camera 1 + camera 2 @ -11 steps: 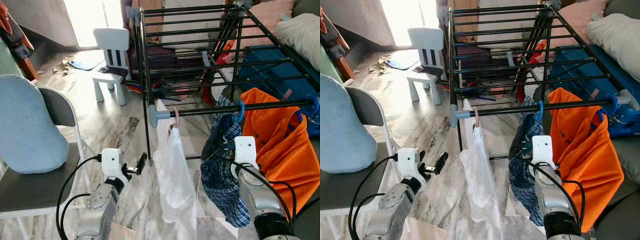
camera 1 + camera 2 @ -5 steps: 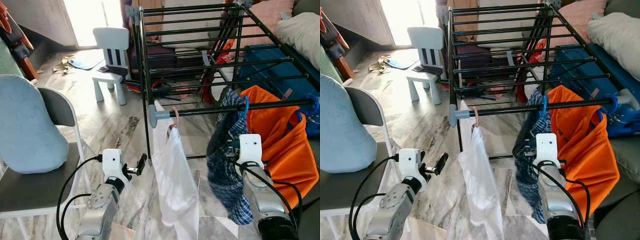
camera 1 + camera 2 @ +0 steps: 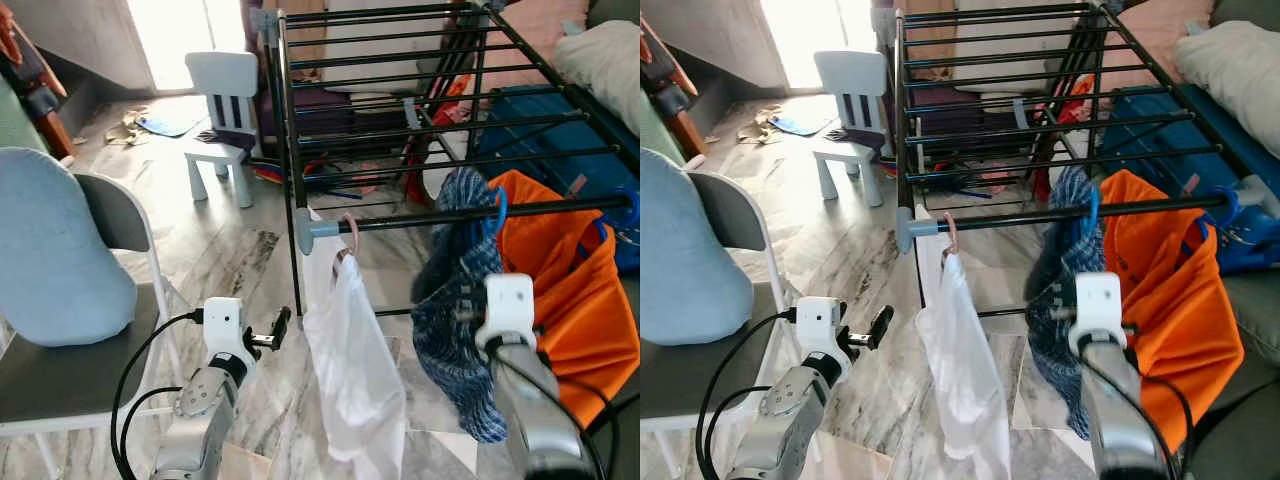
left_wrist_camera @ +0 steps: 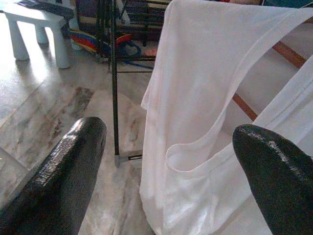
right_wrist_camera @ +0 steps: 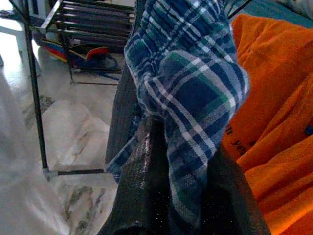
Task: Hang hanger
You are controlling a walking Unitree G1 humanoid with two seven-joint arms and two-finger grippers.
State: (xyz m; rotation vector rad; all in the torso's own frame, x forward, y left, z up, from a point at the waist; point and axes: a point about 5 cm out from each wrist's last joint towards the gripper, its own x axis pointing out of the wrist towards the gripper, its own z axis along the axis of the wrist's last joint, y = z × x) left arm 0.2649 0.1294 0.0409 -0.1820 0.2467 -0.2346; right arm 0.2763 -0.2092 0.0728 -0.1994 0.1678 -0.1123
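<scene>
A blue hanger point(image 3: 494, 212) carrying a blue plaid garment point(image 3: 458, 300) hooks over the front bar point(image 3: 470, 214) of the black drying rack. My right gripper point(image 5: 173, 196) is shut on the plaid garment point(image 5: 188, 83) just below that bar; my right wrist point(image 3: 507, 305) sits in front of the cloth. To its left a white top point(image 3: 352, 380) hangs from a pink hanger point(image 3: 350, 236). An orange garment point(image 3: 560, 290) hangs to the right. My left gripper point(image 3: 276, 330) is open, low and left of the white top point(image 4: 205, 122), holding nothing.
A grey folding chair point(image 3: 70, 370) with a light blue cushion point(image 3: 55, 250) stands at my left. A small white child's chair point(image 3: 225, 120) is farther back on the marble floor point(image 3: 235, 255). A blue box point(image 3: 545, 125) and bedding lie behind the rack at right.
My right gripper has risen with the plaid garment, and the blue hanger's hook now rides higher on the front bar. The left arm has stayed put.
</scene>
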